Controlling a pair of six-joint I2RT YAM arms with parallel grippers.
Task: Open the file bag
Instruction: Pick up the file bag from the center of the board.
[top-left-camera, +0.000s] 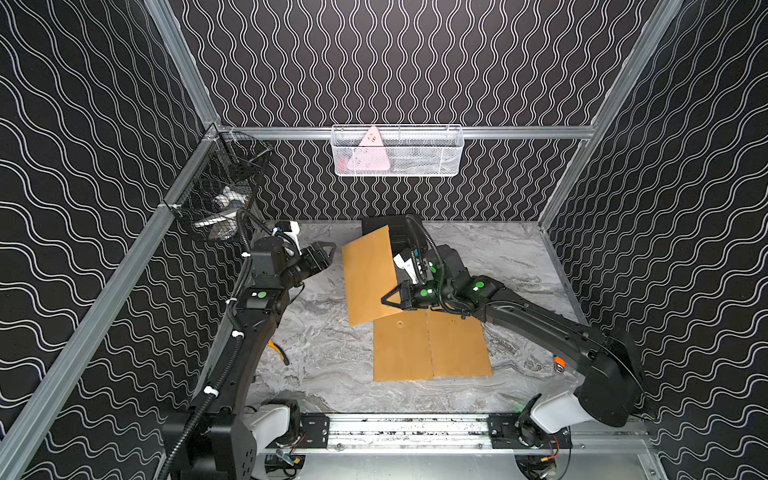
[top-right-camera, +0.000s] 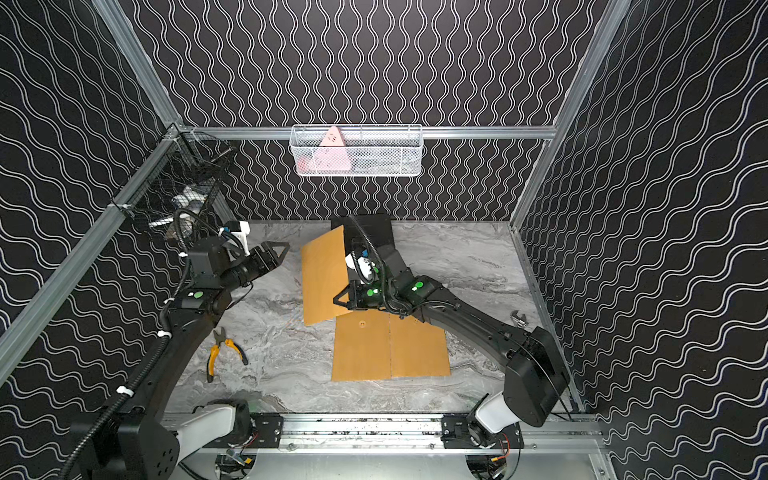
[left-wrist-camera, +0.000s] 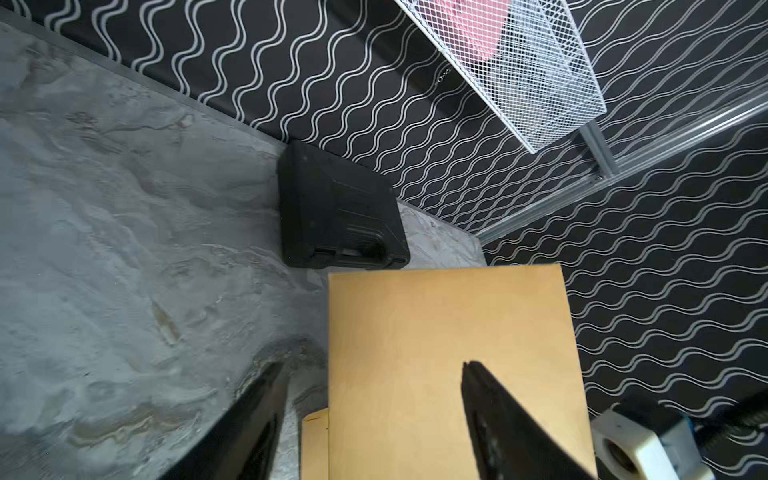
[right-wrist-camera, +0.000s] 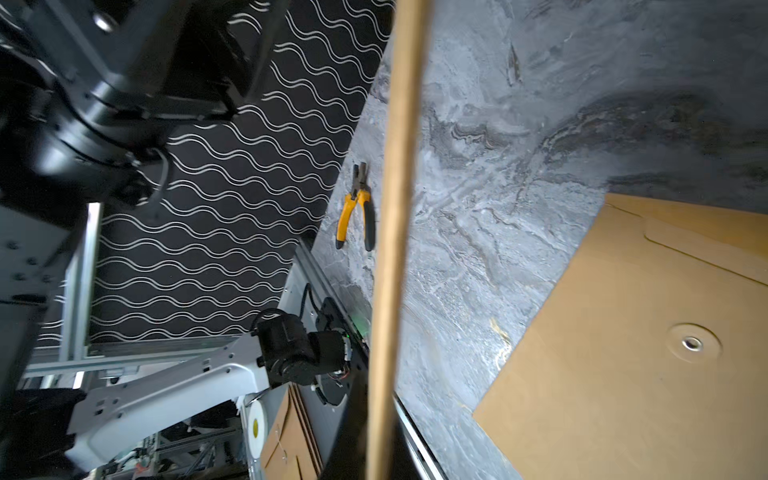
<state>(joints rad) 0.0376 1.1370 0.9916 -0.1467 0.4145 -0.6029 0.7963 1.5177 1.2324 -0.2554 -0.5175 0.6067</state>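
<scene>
My right gripper (top-left-camera: 392, 301) is clamped on a file bag near its lower right corner. This bag is tilted up in the air, above other bags lying flat mid-table (top-left-camera: 316, 374). My left gripper (top-left-camera: 328, 251) is spread wide and empty, just beside the raised bag's left edge. Marble surface runs left to the pliers (top-right-camera: 224, 351). A black case (left-wrist-camera: 336, 208) sits behind the raised bag, against the back wall.

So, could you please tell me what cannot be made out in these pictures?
Black case: top views, largely behind the raised bag and right arm.
Pliers: in a top view, mostly under the left arm.
Black basket contents: mesh, too small.
</scene>
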